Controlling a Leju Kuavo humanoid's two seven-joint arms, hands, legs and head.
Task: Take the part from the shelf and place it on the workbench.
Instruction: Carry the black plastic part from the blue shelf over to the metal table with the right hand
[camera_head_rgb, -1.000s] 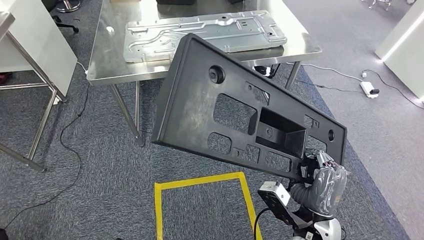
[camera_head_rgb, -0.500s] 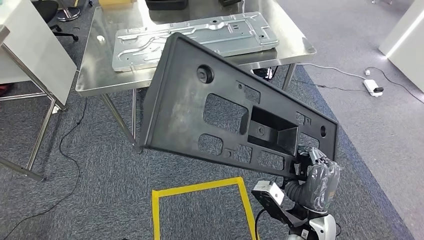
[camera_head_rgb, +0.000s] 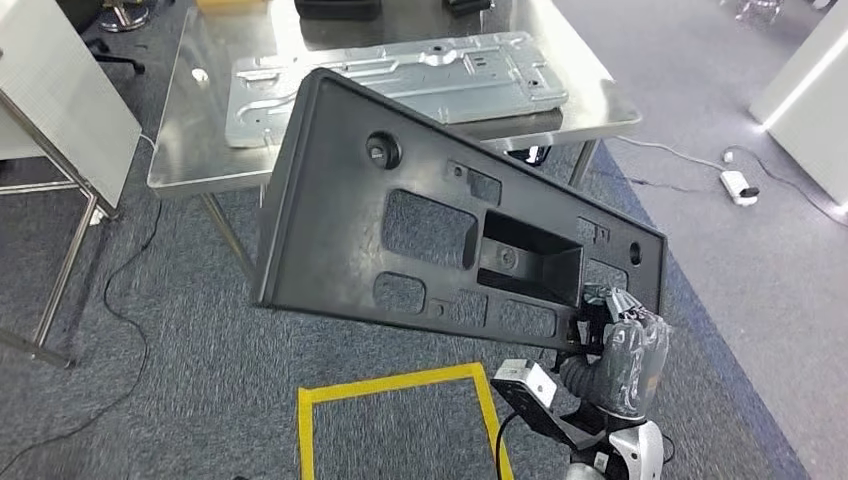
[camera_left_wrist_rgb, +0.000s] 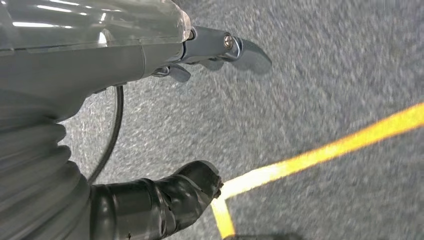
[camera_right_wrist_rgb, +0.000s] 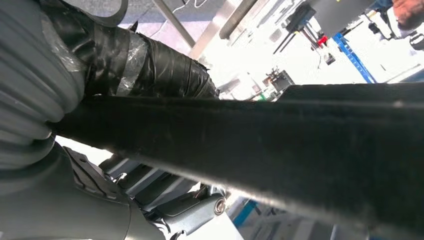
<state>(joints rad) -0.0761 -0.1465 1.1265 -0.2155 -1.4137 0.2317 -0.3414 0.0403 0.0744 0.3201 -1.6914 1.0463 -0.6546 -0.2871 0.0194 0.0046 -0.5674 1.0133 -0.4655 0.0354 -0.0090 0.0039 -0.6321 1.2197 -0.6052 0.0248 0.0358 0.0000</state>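
I am carrying the black plastic panel (camera_head_rgb: 440, 230) clamped at its lower corner in my right robot hand (camera_head_rgb: 625, 345), tilted in the air just short of the steel bench (camera_head_rgb: 190, 150), so only the placing is remaining.

Right robot hand (camera_head_rgb: 625, 345): grey ribbed cover, dark tape-wrapped thumb (camera_right_wrist_rgb: 150, 65), black cable at wrist.

The part (camera_head_rgb: 440, 220) hides the worktop's (camera_head_rgb: 200, 150) near edge and a strip of the metal plate (camera_head_rgb: 400, 70). The right hand's (camera_head_rgb: 625, 350) fingers are visible in front of the part's lower corner. The worktop's far edge is cut off.
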